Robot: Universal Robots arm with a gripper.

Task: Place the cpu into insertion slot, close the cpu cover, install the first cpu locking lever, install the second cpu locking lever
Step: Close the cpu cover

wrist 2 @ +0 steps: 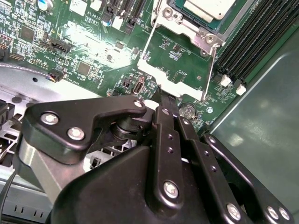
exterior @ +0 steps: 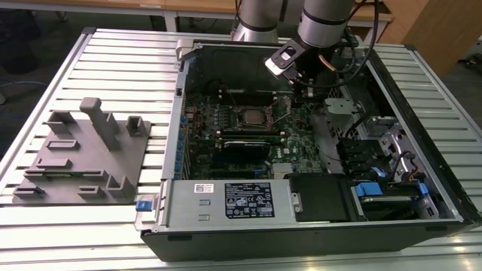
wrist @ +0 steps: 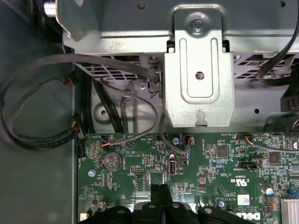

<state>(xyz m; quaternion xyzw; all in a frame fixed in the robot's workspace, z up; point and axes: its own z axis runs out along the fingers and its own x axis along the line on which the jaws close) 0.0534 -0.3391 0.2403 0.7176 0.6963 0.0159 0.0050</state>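
Black gripper point(wrist 2: 161, 96), fingers pressed together, touches the edge of the open cpu cover point(wrist 2: 148, 72), at 2 o'clock from the cpu point(exterior: 252, 117) in the exterior view.

In the exterior view, the pale, ribbed metal slat table point(exterior: 113, 51) carries two things. An open black desktop computer case point(exterior: 301, 243) sits toward three o'clock, and a grey plastic fixture plate with upright posts point(exterior: 83, 164) lies at nine o'clock, just beside the case.

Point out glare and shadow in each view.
Second wrist view: glare whitens the board beyond the gripper. First wrist view: even light, shade around the cables. Exterior view: case dim inside, table bright.
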